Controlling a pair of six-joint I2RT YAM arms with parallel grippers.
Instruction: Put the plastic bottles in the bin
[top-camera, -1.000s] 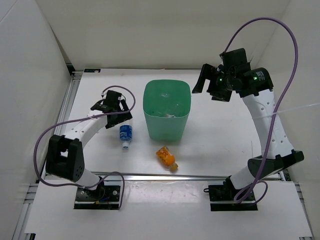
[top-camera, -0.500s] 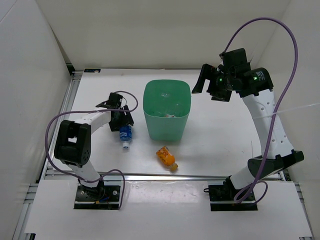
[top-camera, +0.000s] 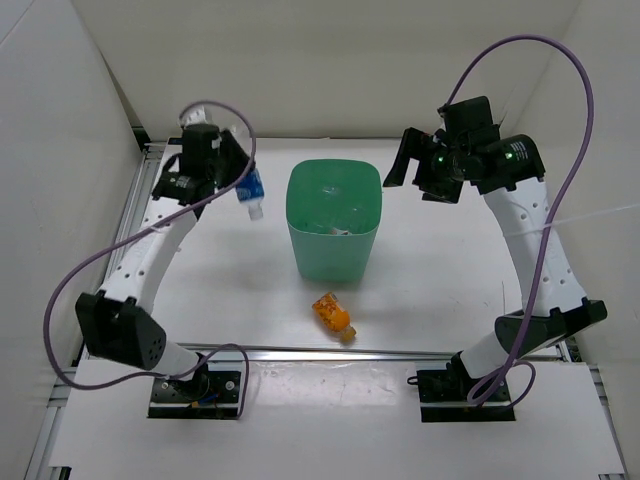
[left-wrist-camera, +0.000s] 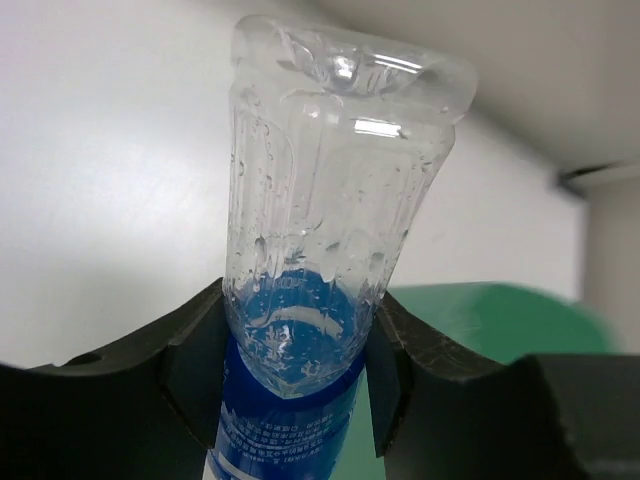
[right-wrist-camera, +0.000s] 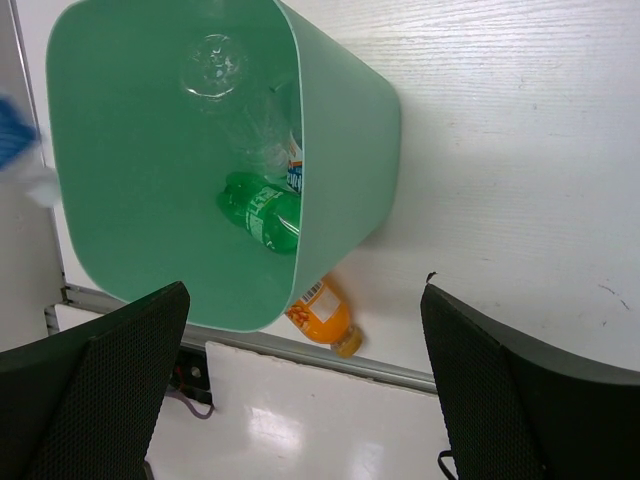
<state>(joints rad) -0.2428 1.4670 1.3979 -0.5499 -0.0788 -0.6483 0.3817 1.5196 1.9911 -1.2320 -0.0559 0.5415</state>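
Note:
My left gripper (top-camera: 240, 183) is shut on a clear plastic bottle with a blue label (top-camera: 251, 190), held in the air just left of the mint-green bin (top-camera: 334, 166). In the left wrist view the black fingers (left-wrist-camera: 195, 365) clamp this bottle (left-wrist-camera: 330, 190) at the label, with the bin (left-wrist-camera: 480, 320) behind. An orange bottle (top-camera: 334, 314) lies on the table in front of the bin. My right gripper (top-camera: 408, 160) hangs open in the air to the right of the bin. Its wrist view looks down into the bin (right-wrist-camera: 340, 150), where a green bottle (right-wrist-camera: 262, 212) and a clear bottle (right-wrist-camera: 225, 90) lie; the orange bottle (right-wrist-camera: 322, 315) shows beside it.
White walls enclose the table on the left, back and right. A metal rail (top-camera: 330, 352) runs along the near edge by the arm bases. Purple cables loop from both arms.
My left gripper closed on the blue-label bottle on the table, then lifted it up and toward the back, beside the bin's left rim. The right arm has not moved.

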